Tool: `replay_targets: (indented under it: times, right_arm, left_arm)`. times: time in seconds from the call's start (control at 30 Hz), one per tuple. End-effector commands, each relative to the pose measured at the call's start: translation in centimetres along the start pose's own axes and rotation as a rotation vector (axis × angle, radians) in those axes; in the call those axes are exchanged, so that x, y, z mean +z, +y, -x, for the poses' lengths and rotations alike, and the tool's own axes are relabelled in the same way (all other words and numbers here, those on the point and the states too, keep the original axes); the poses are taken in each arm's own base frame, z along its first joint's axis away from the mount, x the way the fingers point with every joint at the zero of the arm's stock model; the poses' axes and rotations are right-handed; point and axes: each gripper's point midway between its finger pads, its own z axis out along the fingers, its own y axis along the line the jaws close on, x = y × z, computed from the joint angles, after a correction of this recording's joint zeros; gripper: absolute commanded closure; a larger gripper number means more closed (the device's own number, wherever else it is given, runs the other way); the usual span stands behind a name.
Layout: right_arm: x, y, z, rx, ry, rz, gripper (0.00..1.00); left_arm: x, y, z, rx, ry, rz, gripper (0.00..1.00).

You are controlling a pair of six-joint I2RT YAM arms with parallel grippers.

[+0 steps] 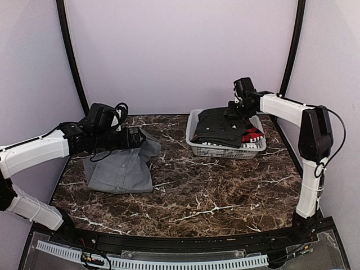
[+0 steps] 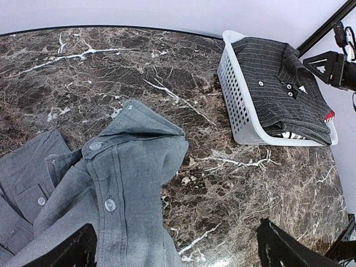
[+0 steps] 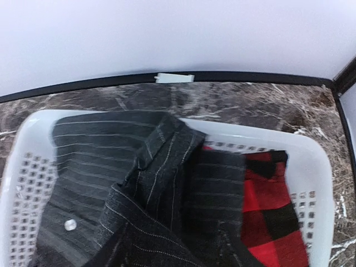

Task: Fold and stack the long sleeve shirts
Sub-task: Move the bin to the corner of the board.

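Grey soft shirt with buttons [image 1: 121, 169]: laid bunched up on the left of the dark marble table [image 1: 214, 191], not yet folded flat.
Dark striped shirt [image 1: 216, 126]: piled in the white plastic basket [image 1: 225, 151], over a red and black checked cloth [image 3: 272, 222].
Left gripper [image 1: 135, 138]: hung just over the grey shirt, fingers [image 2: 67, 253] wide apart, nothing held.
Right gripper [image 1: 233, 109]: hung over the basket; fingers partly apart.
Good way: the grey shirt should likely be pinched at one edge only, so one layer is lifted and laid smooth.
Hidden: the grey sleeves cannot be picked out; the checked cloth is mostly covered.
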Motion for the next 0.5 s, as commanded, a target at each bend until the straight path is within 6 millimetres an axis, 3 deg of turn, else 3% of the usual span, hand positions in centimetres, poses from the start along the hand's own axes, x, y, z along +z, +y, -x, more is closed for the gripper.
replay_targets:
  times: [0.0,0.2,0.47]
  right_arm:
    - [-5.2,5.4,0.0,-0.089,-0.047,0.099,0.43]
    - [-8.9,12.1,-2.3,-0.147,-0.055,0.227,0.24]
    - [-10.6,21.6,-5.7,-0.177,0.032,0.539,0.22]
  left_arm:
    - [-0.8,-1.2,2.0,0.022,-0.054,-0.028,0.01]
    - [-0.7,-1.1,2.2,0.025,-0.059,-0.019,0.01]
    - [-0.9,-0.9,2.3,0.021,-0.065,-0.01,0.01]
